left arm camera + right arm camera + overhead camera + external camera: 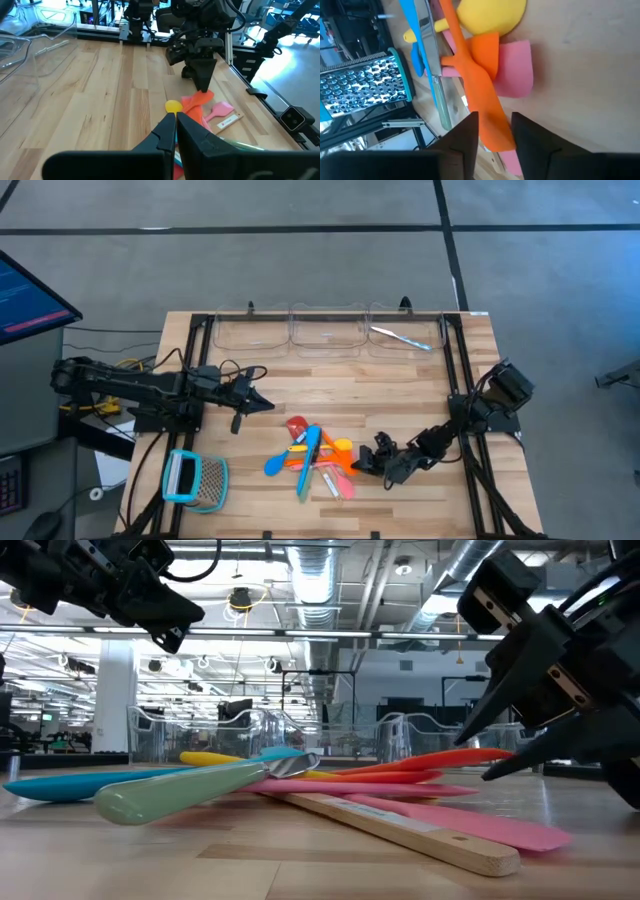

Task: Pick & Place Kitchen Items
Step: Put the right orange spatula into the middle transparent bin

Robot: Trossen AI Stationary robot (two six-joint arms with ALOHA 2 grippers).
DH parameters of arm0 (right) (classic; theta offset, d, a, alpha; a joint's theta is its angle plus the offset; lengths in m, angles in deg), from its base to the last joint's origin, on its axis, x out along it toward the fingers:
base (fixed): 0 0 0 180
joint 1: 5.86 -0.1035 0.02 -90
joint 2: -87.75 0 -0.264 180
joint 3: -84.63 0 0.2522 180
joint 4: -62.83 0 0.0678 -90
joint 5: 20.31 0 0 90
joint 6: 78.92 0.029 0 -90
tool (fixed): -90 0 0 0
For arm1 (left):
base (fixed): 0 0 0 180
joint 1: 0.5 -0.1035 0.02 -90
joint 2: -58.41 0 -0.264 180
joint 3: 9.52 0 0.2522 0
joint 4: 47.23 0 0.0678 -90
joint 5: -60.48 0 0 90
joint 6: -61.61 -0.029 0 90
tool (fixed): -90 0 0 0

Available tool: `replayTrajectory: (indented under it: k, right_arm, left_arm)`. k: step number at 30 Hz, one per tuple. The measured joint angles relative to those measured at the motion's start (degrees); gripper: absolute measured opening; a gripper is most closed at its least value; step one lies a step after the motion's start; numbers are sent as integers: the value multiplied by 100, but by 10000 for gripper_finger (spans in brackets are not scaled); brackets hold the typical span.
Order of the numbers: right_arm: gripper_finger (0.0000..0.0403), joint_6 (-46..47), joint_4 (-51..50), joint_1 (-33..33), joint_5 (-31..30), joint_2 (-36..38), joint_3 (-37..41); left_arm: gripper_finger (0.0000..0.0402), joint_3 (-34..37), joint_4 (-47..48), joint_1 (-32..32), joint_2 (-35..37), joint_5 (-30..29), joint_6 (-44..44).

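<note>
Right pincer [492, 131] low at pile of utensils on wooden surface [300, 375], fingers [465, 135] astride orange spatula [479, 85], narrowly parted, blade between them; firm grip cannot be told. Pile near front-centre of surface: yellow spoon [492, 15], pink spatula [512, 75], blue spoon [278, 464], red-headed spatula [297, 426], silvery metal piece [437, 95]. Left pincer [262, 404] closed, empty, hovering above surface left of pile. Teal-framed mesh tool [195, 479] lies front-left. One slim utensil [402, 338] lies in clear bin [405, 330] at back edge.
</note>
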Motion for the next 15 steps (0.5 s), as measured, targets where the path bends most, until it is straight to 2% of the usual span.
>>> replayTrajectory:
  k: [7, 15]
  right_arm:
    - [12, -373, -11, 5, -131, -2, 4]
    - [4, -510, 6, -60, -99, 0, 10]
  left_arm:
    - [8, 0, 0, 0, 1, 0, 0]
    - [8, 0, 0, 0, -1, 0, 0]
